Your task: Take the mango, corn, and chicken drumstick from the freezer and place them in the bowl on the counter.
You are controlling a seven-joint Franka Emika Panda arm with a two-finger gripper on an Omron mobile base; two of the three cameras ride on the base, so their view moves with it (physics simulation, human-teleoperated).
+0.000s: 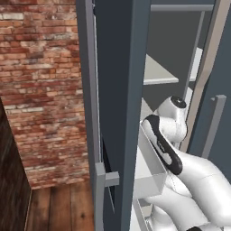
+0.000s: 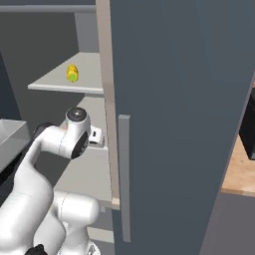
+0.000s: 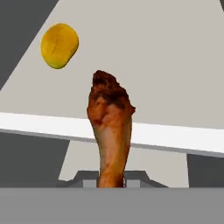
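Hand view looks along the claw [image 3: 111, 177], whose two dark tips are clenched on the narrow bone end of the chicken drumstick [image 3: 110, 127]. The brown, orange-tinged meat rises from between the tips, its thick lumpy end pointing away from the camera. Behind it lies a light grey shelf [image 3: 166, 65] of the freezer, and the drumstick hangs in front of that shelf's pale front edge rather than resting on it. The mango [image 3: 59, 45], a smooth yellow-orange lump, lies on the shelf toward its far left corner as this view frames it, well apart from the drumstick.

Right base view shows the freezer [image 2: 184, 124] with its slate-grey door and long grey bar handle close to the camera, and the white arm reaching inside past the door's edge. The corn [image 2: 72, 72], a small yellow cob with a green end, lies on an upper shelf [image 2: 64, 79], near that shelf's front edge and above the level of the arm's wrist. A strip of tan bench [image 2: 241, 172] shows at the right edge.

Left base view has the other freezer door in the foreground, a brick wall [image 1: 40, 81] to its left, and the arm bent in among shelves.
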